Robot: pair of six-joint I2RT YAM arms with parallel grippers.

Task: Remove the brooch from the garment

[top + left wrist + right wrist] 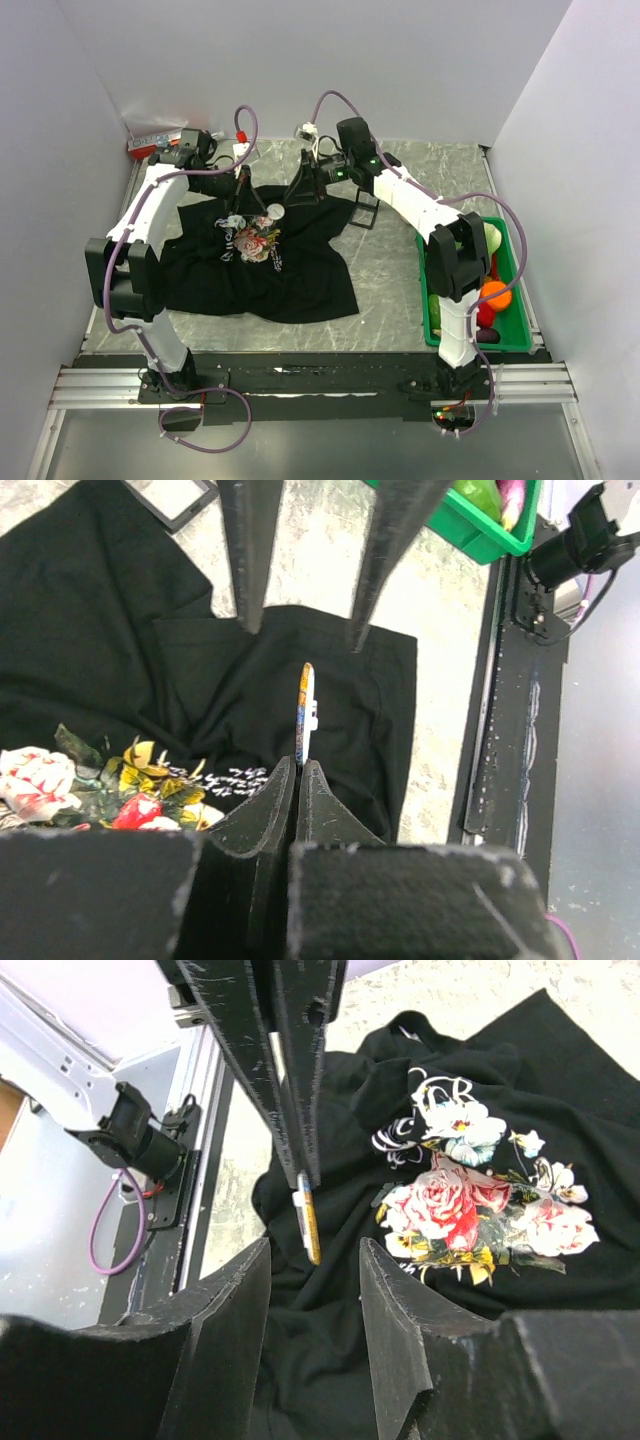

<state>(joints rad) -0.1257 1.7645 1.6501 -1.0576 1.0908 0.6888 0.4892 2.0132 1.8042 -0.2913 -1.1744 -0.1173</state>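
Observation:
The garment [300,280] is a black T-shirt spread on the table, rose print [460,1200] facing up. The brooch [305,715] is a small gold-and-white disc seen edge-on, and my left gripper [298,765] is shut on it high above the dark fabric [100,630]. In the right wrist view the brooch [308,1222] sticks out below the left gripper [305,1175]. My right gripper [312,1245] is open, its fingers [250,570] on either side of the brooch and apart from it. From above, the brooch [275,211] shows as a pale dot between both grippers.
A green bin [505,340] of fruit stands at the right side of the table. A small black frame-like box [365,215] sits by the shirt's right sleeve. A power strip [150,140] lies at the back left corner. Walls close in on the left, back and right.

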